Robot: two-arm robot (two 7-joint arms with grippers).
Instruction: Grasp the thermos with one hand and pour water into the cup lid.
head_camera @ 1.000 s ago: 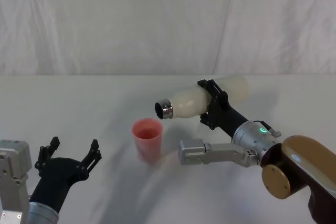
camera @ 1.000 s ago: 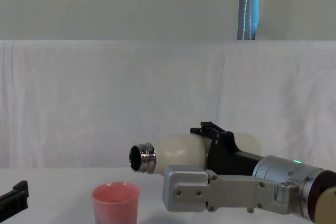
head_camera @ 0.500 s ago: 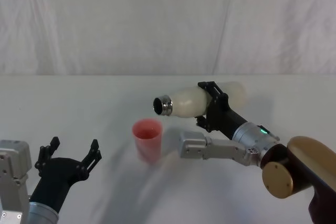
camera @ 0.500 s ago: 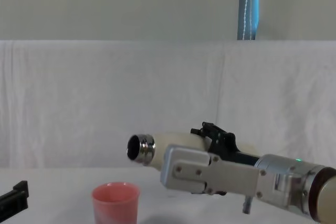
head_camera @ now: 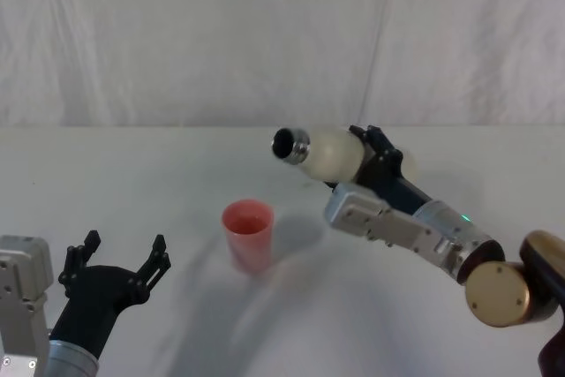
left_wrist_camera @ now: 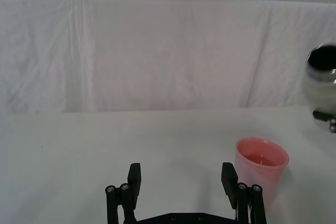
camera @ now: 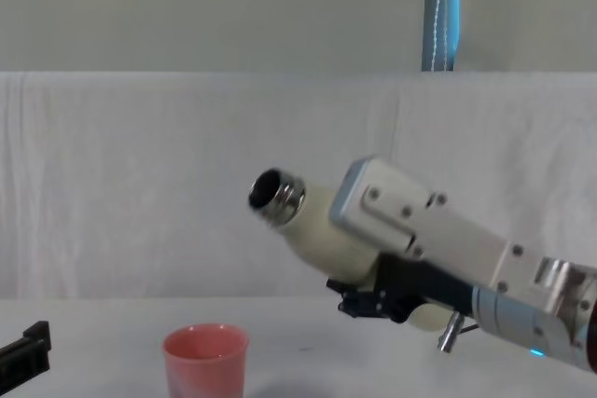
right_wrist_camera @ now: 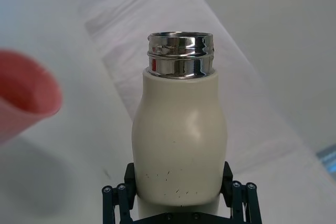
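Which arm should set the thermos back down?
Right. The right gripper is shut on the thermos, holding it tilted, mouth up, above the table beside the cup lid. The left gripper sits open and empty near the table's front left.

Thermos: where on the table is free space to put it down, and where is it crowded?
Bare table lies behind the cup lid toward the white backdrop, and on the right beneath the raised thermos in the right hand. Between the cup lid and the open left hand at the near left corner, room is tighter.
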